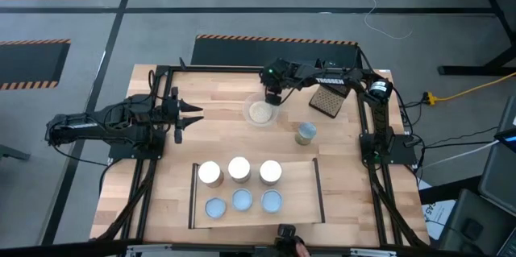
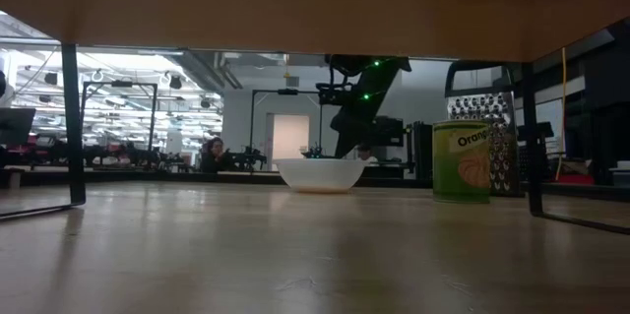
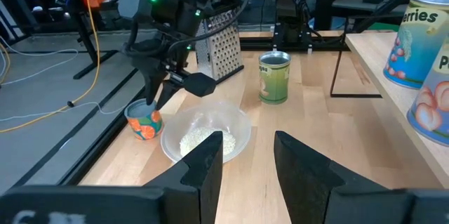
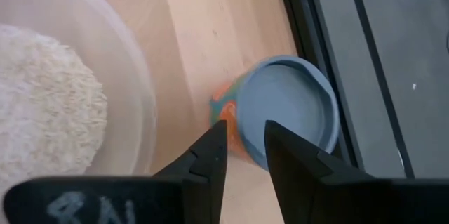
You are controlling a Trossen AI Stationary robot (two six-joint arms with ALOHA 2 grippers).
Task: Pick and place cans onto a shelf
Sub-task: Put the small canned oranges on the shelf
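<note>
Orange-labelled can (image 4: 280, 108) at the desk's (image 1: 161, 184) far edge beside the bowl (image 3: 207, 136), right tool (image 4: 244, 155) open above it, left tool (image 3: 249, 164) open, waiting.

Six upright cans (image 1: 239, 183) on the shelf (image 1: 316, 188), green-labelled can (image 1: 305, 134) beyond, orange can (image 3: 144, 121) beside bowl

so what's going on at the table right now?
The right hand is down over an orange-labelled can beside the bowl of grains at the far edge, fingers open around its top. Six cans already sit on the shelf; a green-labelled can waits on the table. The left hand hovers open, idle.
</note>
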